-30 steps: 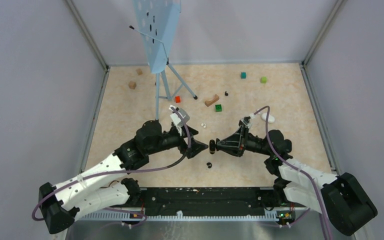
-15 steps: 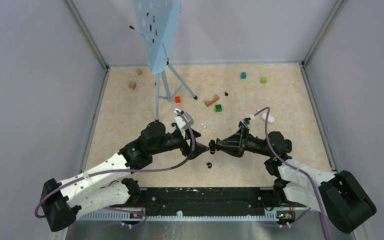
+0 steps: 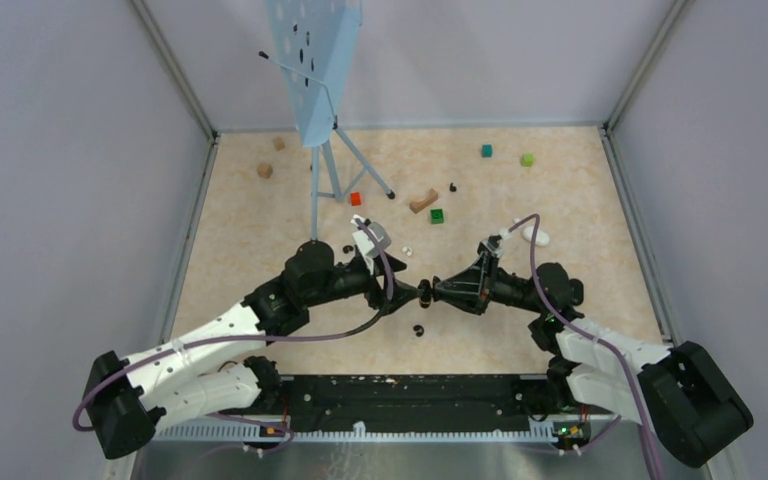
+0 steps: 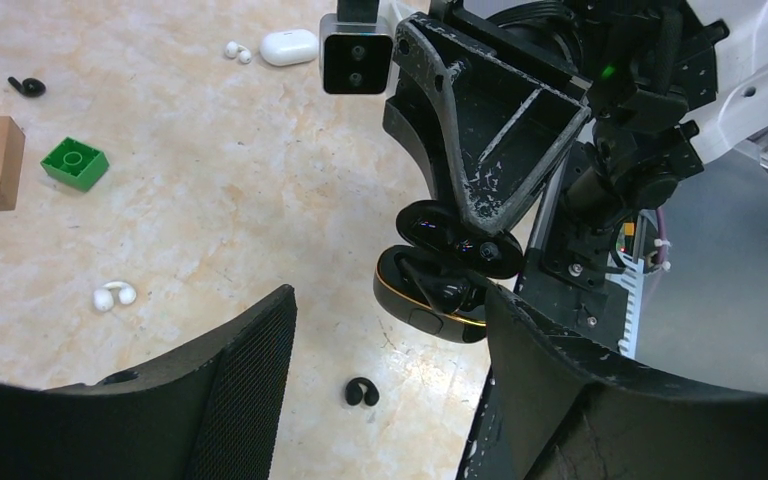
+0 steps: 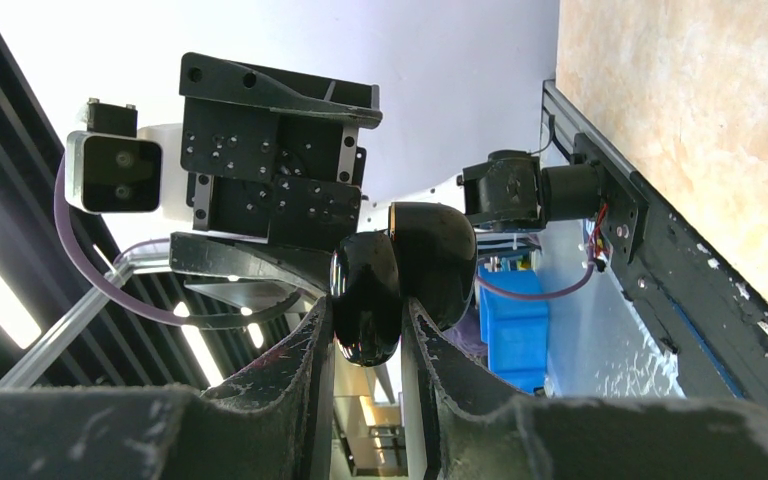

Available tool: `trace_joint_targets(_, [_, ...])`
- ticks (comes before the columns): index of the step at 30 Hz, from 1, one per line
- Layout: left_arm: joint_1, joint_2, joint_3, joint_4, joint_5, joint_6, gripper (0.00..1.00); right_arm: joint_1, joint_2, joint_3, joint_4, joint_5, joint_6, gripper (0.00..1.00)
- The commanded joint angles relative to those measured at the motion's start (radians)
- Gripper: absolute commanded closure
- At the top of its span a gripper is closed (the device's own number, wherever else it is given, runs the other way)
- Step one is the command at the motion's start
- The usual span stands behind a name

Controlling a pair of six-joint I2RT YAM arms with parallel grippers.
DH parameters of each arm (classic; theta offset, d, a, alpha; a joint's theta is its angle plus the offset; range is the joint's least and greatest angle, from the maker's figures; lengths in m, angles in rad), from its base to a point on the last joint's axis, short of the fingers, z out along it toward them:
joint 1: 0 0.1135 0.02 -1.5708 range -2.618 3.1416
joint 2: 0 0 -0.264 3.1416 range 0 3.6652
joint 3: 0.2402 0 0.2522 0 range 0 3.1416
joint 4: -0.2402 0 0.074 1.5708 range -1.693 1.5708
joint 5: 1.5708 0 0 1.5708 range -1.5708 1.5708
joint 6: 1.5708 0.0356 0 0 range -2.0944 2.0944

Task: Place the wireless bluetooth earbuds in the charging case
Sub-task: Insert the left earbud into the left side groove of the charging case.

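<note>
Across the mottled beige table (image 3: 260, 230), walled on 3 sides by pale grey panels (image 3: 60, 150), we see small blocks scattered toward the back and a blue perforated stand (image 3: 312, 70) on its tripod. Both arms meet above the middle of the surface.

Our right gripper (image 5: 365, 320) is clamped on the charging case (image 5: 400, 275), a glossy black shell hinged open and held off the table. From the right wrist, 1 half sits between the fingers with its long axis running along them, and the other half bulges just behind it. From the left wrist, the case lies roughly across the view, tilted down to the right, with the lid above and the gold-trimmed base below. The gap between them faces the left gripper (image 4: 388, 330).

That gripper is spread wide with nothing between its fingers, its right finger just beside the case.

The wireless bluetooth earbuds (image 4: 113, 295) all lie on the table: a white pair there, 1 black bud (image 4: 362, 392) under the case, another beyond a green block (image 4: 75, 163), and 2 white ones beside a white case (image 4: 289, 46)
</note>
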Motion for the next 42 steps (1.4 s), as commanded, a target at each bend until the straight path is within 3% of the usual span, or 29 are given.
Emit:
trace_joint_targets(1, [-0.001,0.019,0.006,0.062,-0.004,0.023,0.27,0.007,-0.02,0.003,0.043,0.013,0.001,1.0])
trace_joint_targets(9, [-0.001,0.037,0.019,0.074,0.016,0.026,0.27,0.007,-0.036,-0.006,0.029,0.019,-0.005,1.0])
trace_joint_targets(26, [-0.001,0.063,0.028,0.127,0.025,0.006,0.44,0.007,-0.058,-0.004,0.0,0.021,-0.014,1.0])
trace_joint_targets(42, [-0.001,0.101,0.047,0.163,0.033,-0.012,0.44,0.008,-0.064,-0.006,-0.008,0.021,-0.018,1.0])
